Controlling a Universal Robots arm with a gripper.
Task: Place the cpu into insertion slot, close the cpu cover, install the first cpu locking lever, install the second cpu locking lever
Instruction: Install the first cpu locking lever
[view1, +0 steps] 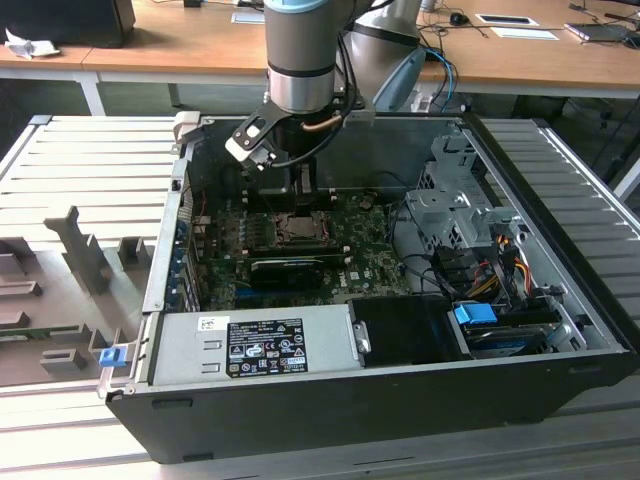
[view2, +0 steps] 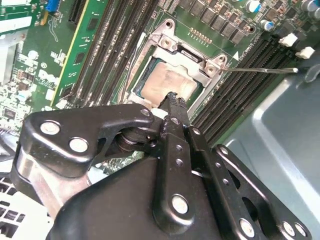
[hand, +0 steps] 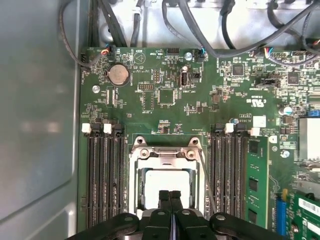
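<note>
Pointing down — pincer (hand: 170, 193) pinched together over cpu (hand: 155, 184).

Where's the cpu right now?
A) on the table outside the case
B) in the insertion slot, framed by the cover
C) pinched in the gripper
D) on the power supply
B: in the first wrist view the cpu lies in the insertion slot, its pale top showing through the window of the cpu cover, and the shut gripper over it holds nothing.
</note>
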